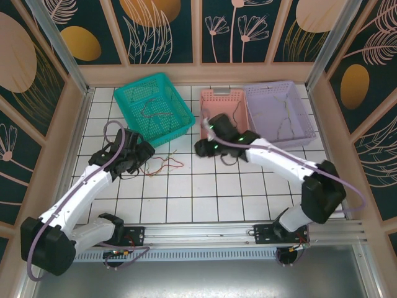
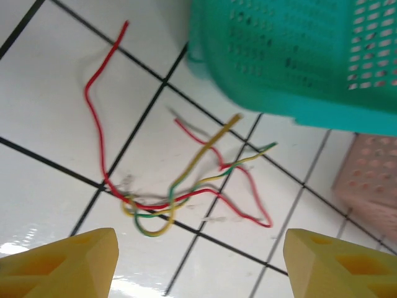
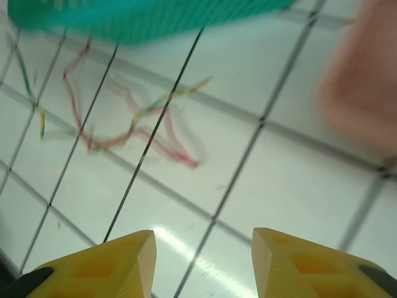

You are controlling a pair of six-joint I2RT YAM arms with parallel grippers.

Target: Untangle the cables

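With left gripper (image 2: pixel 200 239) and right gripper (image 3: pixel 203 234) jaws apart and empty, pinch the red, yellow and green wire cables (image 2: pixel 180 192), likely light and limp, beside the teal plastic basket (image 2: pixel 291 56), by a free end.

Three baskets stood across the upper part of the top view: one teal basket (image 1: pixel 141 82), one pink basket (image 1: pixel 220 92) and one lilac basket (image 1: pixel 270 85). Two arms rose from the bottom edge, the left arm (image 1: pixel 80 192) and the right arm (image 1: pixel 279 158), each ending in one hand. The left hand (image 2: pixel 201 254) and the right hand (image 3: pixel 203 254) each showed two yellow fingers (image 2: pixel 74 261). In the left wrist view, the cables (image 2: pixel 131 200) on the table (image 1: pixel 186 198) appeared to be two strands: one red and one striped yellow and green. More thin strands lay in the teal and lilac baskets, too fine to count.
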